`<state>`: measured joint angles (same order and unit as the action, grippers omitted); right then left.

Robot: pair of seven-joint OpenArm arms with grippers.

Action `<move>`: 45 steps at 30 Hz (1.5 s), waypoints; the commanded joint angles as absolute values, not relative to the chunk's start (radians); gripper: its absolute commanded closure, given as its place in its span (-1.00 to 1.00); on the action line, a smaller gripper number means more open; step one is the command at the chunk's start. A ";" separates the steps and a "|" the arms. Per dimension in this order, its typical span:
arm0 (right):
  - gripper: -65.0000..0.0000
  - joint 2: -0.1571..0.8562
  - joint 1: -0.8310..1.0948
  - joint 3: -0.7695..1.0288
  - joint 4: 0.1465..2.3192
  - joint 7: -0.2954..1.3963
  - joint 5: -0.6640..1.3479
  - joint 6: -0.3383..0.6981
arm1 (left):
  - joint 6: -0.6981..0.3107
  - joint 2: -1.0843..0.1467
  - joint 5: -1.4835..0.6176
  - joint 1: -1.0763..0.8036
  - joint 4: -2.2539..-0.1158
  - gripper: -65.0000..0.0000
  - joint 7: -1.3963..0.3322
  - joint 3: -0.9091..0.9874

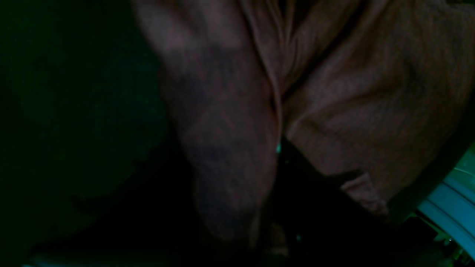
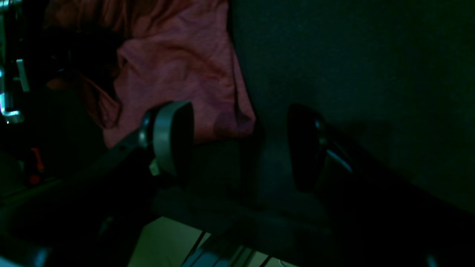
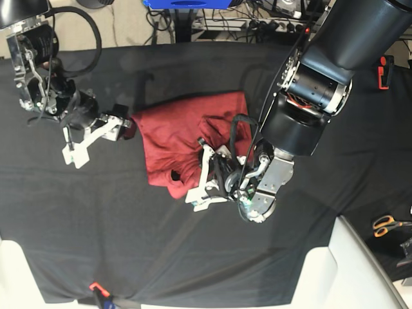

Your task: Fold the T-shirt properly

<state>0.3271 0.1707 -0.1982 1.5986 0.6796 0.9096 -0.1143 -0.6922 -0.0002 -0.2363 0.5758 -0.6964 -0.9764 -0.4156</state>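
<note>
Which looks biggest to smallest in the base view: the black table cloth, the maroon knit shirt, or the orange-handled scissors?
1. Black table cloth, covering most of the view.
2. Maroon knit shirt, crumpled mid-table.
3. Orange-handled scissors, tiny at the right edge, off the cloth.

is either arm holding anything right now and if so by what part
The left end effector grips the T-shirt by bunched fabric at its near edge. The right end effector is open and holds nothing.
</note>
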 commanded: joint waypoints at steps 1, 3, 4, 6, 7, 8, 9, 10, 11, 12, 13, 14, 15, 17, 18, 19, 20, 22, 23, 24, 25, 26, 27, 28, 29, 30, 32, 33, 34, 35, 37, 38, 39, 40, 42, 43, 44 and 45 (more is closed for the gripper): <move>-0.12 0.334 0.162 -0.194 1.618 0.667 0.921 -0.105 | -0.698 0.005 -0.240 0.604 -0.711 1.00 -0.974 -0.415; -0.12 0.334 0.162 -0.196 1.618 0.667 0.921 -0.105 | -0.698 0.007 -0.240 0.616 -0.713 1.00 -0.974 -0.423; -0.12 0.334 0.162 -0.196 1.618 0.667 0.921 -0.105 | -0.698 0.007 -0.240 0.622 -0.713 1.00 -0.972 -0.443; -0.12 0.334 0.162 -0.196 1.618 0.668 0.921 -0.105 | -0.698 0.007 -0.245 0.624 -0.725 1.00 -0.972 -0.492; -0.12 0.334 0.163 -0.196 1.618 0.668 0.921 -0.105 | -0.698 0.007 -0.246 0.624 -0.745 1.00 -0.972 -0.521; -0.12 0.334 0.163 -0.196 1.618 0.668 0.921 -0.105 | -0.698 0.007 -0.246 0.622 -0.765 1.00 -0.972 -0.541; -0.12 0.334 0.165 -0.196 1.618 0.668 0.921 -0.105 | -0.698 0.007 -0.246 0.619 -0.776 1.00 -0.972 -0.550; -0.12 0.334 0.170 -0.196 1.618 0.667 0.921 -0.105 | -0.698 0.010 -0.248 0.616 -0.783 1.00 -0.975 -0.556; -0.12 0.334 0.174 -0.193 1.618 0.667 0.921 -0.105 | -0.698 0.019 -0.248 0.616 -0.783 1.00 -0.975 -0.553; -0.12 0.334 0.176 -0.191 1.618 0.667 0.921 -0.105 | -0.698 0.027 -0.245 0.616 -0.782 1.00 -0.975 -0.555; -0.12 0.334 0.176 -0.193 1.618 0.667 0.921 -0.105 | -0.698 0.030 -0.243 0.616 -0.782 1.00 -0.975 -0.556; -0.12 0.334 0.176 -0.193 1.618 0.667 0.921 -0.105 | -0.698 0.030 -0.242 0.616 -0.783 1.00 -0.974 -0.562; -0.12 0.334 0.176 -0.193 1.618 0.667 0.921 -0.105 | -0.698 0.031 -0.242 0.616 -0.786 1.00 -0.974 -0.564; -0.12 0.334 0.177 -0.193 1.618 0.667 0.921 -0.105 | -0.698 0.031 -0.242 0.616 -0.786 1.00 -0.972 -0.564; -0.12 0.334 0.177 -0.194 1.618 0.667 0.921 -0.105 | -0.698 0.031 -0.242 0.616 -0.788 1.00 -0.972 -0.564; -0.12 0.334 0.177 -0.194 1.618 0.667 0.921 -0.105 | -0.698 0.031 -0.242 0.619 -0.788 1.00 -0.972 -0.564; -0.12 0.334 0.177 -0.194 1.618 0.667 0.921 -0.105 | -0.698 0.031 -0.242 0.621 -0.786 1.00 -0.972 -0.564; -0.12 0.334 0.177 -0.196 1.618 0.667 0.921 -0.105 | -0.698 0.031 -0.242 0.622 -0.783 1.00 -0.972 -0.564; -0.12 0.334 0.177 -0.196 1.618 0.667 0.921 -0.105 | -0.698 0.031 -0.242 0.622 -0.783 1.00 -0.972 -0.564; -0.12 0.334 0.177 -0.196 1.618 0.667 0.921 -0.105 | -0.698 0.028 -0.242 0.622 -0.783 1.00 -0.972 -0.564; -0.12 0.334 0.177 -0.196 1.618 0.667 0.921 -0.105 | -0.698 0.028 -0.240 0.621 -0.783 1.00 -0.972 -0.565; -0.12 0.334 0.177 -0.196 1.618 0.667 0.921 -0.105 | -0.698 0.028 -0.240 0.619 -0.783 1.00 -0.972 -0.565; -0.12 0.334 0.177 -0.196 1.618 0.667 0.921 -0.105 | -0.698 0.027 -0.240 0.618 -0.782 1.00 -0.972 -0.565; -0.12 0.334 0.177 -0.196 1.618 0.667 0.921 -0.105 | -0.698 0.027 -0.240 0.616 -0.782 1.00 -0.972 -0.565; -0.12 0.334 0.177 -0.196 1.618 0.667 0.921 -0.105 | -0.698 0.027 -0.240 0.616 -0.782 1.00 -0.972 -0.565; -0.12 0.334 0.177 -0.196 1.618 0.668 0.921 -0.105 | -0.698 0.027 -0.240 0.616 -0.782 1.00 -0.972 -0.565; -0.12 0.334 0.177 -0.196 1.618 0.670 0.921 -0.105 | -0.698 0.027 -0.237 0.619 -0.782 1.00 -0.972 -0.567; -0.12 0.334 0.177 -0.196 1.618 0.670 0.921 -0.105 | -0.698 0.027 -0.220 0.622 -0.782 1.00 -0.972 -0.567; -0.12 0.334 0.179 -0.196 1.618 0.671 0.921 -0.105 | -0.698 0.027 -0.200 0.622 -0.782 1.00 -0.972 -0.567; -0.12 0.334 0.185 -0.196 1.618 0.671 0.921 -0.105 | -0.698 0.028 -0.174 0.622 -0.782 1.00 -0.972 -0.565; -0.12 0.334 0.189 -0.193 1.618 0.670 0.921 -0.105 | -0.698 0.031 -0.130 0.619 -0.782 1.00 -0.972 -0.565; -0.12 0.334 0.189 -0.194 1.618 0.668 0.921 -0.105 | -0.698 0.031 -0.116 0.619 -0.782 0.89 -0.972 -0.565; -0.12 0.334 0.191 -0.194 1.618 0.668 0.921 -0.105 | -0.698 0.031 -0.105 0.619 -0.783 0.75 -0.972 -0.565; -0.12 0.334 0.191 -0.194 1.618 0.670 0.921 -0.105 | -0.698 0.031 -0.097 0.621 -0.788 0.64 -0.970 -0.565; -0.12 0.334 0.191 -0.196 1.618 0.670 0.921 -0.105 | -0.698 0.033 -0.094 0.622 -0.789 0.46 -0.970 -0.564; -0.12 0.334 0.191 -0.196 1.618 0.670 0.921 -0.105 | -0.698 0.033 -0.090 0.624 -0.789 0.39 -0.969 -0.562; -0.12 0.334 0.191 -0.196 1.618 0.670 0.921 -0.105 | -0.698 0.033 -0.084 0.624 -0.789 0.29 -0.961 -0.562; -0.12 0.334 0.191 -0.196 1.618 0.670 0.921 -0.105 | -0.698 0.033 -0.073 0.624 -0.789 0.20 -0.947 -0.562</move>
